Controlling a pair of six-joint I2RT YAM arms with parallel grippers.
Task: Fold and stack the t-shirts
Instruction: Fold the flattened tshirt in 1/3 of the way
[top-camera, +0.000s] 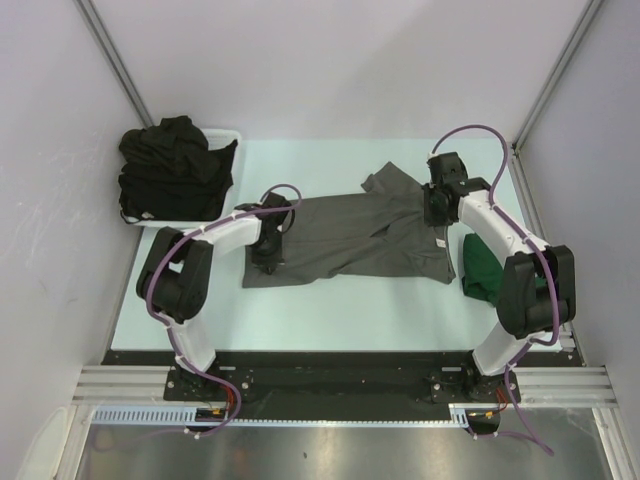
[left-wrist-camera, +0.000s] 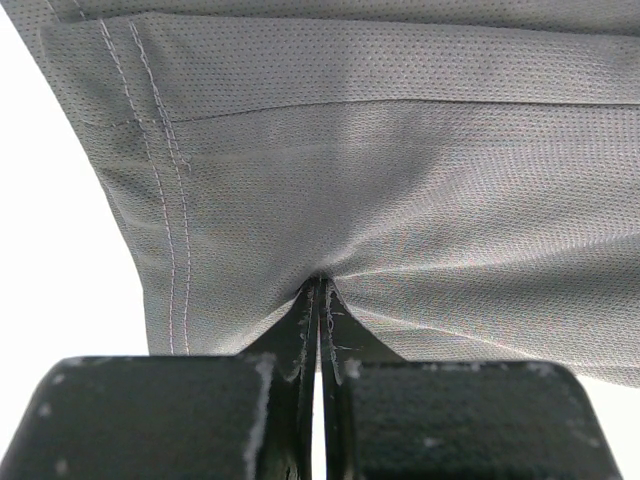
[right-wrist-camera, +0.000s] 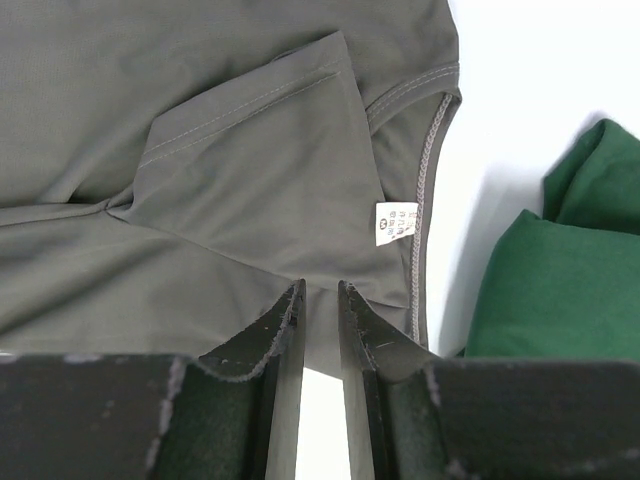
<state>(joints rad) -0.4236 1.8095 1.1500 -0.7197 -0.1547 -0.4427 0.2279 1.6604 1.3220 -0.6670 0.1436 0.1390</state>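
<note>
Charcoal grey t-shirt (top-camera: 350, 235) spread across mid-desk (top-camera: 330, 310), white neck label (right-wrist-camera: 397, 222) showing; left hand (left-wrist-camera: 320, 285) pressed together, pinching its fabric; right hand (right-wrist-camera: 320, 290) narrowly parted at the collar, grip cannot be told; dark green t-shirt (top-camera: 480, 265) just beside

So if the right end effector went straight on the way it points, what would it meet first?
The charcoal grey t-shirt: the right end effector points into its fabric beside the white neck label. It may already be touching; depth is unclear.

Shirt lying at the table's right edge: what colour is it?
The shirt is dark green; the right wrist view shows it best.
</note>
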